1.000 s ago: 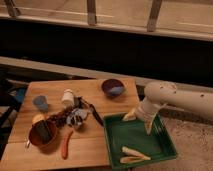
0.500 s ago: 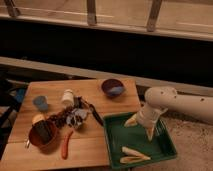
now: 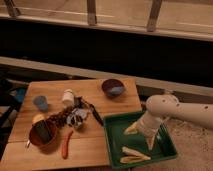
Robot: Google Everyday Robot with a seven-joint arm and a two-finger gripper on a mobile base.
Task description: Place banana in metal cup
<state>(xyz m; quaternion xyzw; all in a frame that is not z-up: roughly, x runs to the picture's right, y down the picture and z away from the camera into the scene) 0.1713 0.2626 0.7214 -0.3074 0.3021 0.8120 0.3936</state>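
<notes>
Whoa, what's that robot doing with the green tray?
The robot's white arm is reaching over the green tray next to the wooden table. Its claw hangs open above the tray floor and holds nothing. The banana lies in the near part of the tray, in front of the claw, not picked up yet. The cups and bowls sit on the table, away from the arm.

Claw (image 3: 141,136) at right — fingers apart
</notes>
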